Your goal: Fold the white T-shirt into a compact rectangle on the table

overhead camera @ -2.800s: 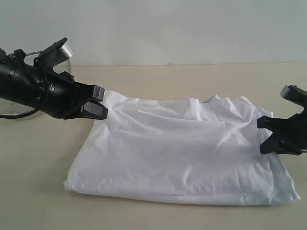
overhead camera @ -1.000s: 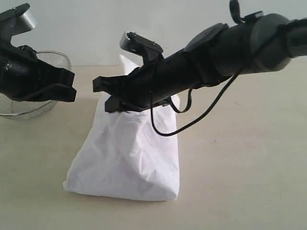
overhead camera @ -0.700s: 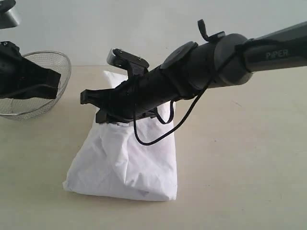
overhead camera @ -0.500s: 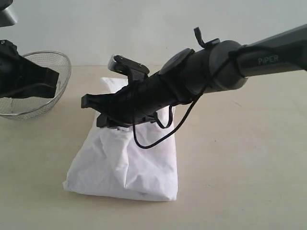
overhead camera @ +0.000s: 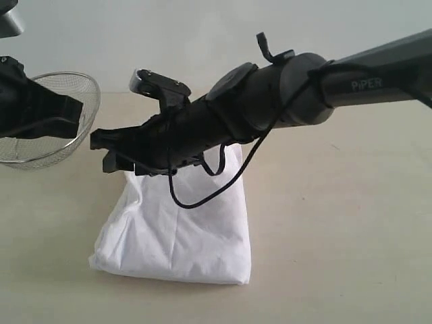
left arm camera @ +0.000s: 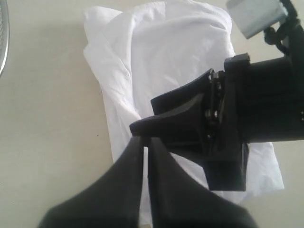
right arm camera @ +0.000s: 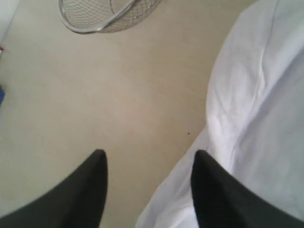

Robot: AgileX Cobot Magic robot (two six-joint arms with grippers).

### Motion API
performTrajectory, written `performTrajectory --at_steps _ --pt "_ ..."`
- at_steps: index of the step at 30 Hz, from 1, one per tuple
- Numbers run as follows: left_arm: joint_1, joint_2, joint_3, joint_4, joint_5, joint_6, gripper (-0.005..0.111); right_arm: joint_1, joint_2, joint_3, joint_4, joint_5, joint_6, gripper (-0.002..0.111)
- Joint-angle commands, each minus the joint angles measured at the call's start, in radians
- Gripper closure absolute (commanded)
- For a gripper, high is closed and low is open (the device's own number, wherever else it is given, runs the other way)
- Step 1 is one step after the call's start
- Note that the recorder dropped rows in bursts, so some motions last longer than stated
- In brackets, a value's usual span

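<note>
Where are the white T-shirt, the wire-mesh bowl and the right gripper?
white T-shirt (overhead camera: 196, 236): exterior view, front of the folded bundle.
wire-mesh bowl (overhead camera: 67, 82): exterior view, mesh wall.
right gripper (right arm camera: 150, 156): right wrist view, midway between fingertips.

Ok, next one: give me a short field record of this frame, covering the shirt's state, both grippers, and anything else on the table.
garment: white T-shirt lying on the table as a narrow folded bundle, wrinkled, plain side up
right arm: right gripper open and empty, reached across the middle, over the shirt's far left edge; contact unclear
left arm: left gripper shut, holding nothing, off the shirt
other items: wire-mesh bowl at far left, behind the left gripper
</note>
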State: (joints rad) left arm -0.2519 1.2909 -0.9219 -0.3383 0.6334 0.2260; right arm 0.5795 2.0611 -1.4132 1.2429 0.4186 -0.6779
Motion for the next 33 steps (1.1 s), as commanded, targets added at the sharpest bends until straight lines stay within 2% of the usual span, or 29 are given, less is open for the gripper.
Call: performTrajectory --at_steps 1,5,7,12,17,22,26,33 --pt "0.0 -0.008 0.004 0.003 0.017 -0.009 0.102 -0.015 -0.065 -0.013 -0.023 -0.002 -0.011 0.084" --pt "-0.002 -0.008 0.004 -0.029 0.03 -0.009 0.102 -0.066 -0.127 -0.006 -0.136 0.016 0.059 0.1" --pt "-0.002 -0.008 0.004 -0.103 0.043 0.049 0.102 -0.107 -0.149 0.01 -0.214 0.043 0.134 0.109" --pt "-0.051 0.071 0.004 -0.408 0.058 0.291 0.102 -0.193 -0.175 0.069 -0.38 0.106 0.227 0.108" --pt "-0.135 0.248 0.004 -0.517 0.031 0.407 0.102 -0.22 -0.177 0.122 -0.405 0.129 0.235 0.108" --pt "-0.177 0.389 0.004 -0.539 -0.039 0.429 0.102 -0.221 -0.175 0.138 -0.45 0.126 0.233 0.108" --pt "-0.176 0.47 0.004 -0.531 -0.086 0.429 0.102 -0.221 -0.175 0.138 -0.484 0.14 0.233 0.108" --pt "-0.174 0.502 0.004 -0.402 -0.165 0.342 0.102 -0.221 -0.175 0.138 -0.497 0.147 0.233 0.108"
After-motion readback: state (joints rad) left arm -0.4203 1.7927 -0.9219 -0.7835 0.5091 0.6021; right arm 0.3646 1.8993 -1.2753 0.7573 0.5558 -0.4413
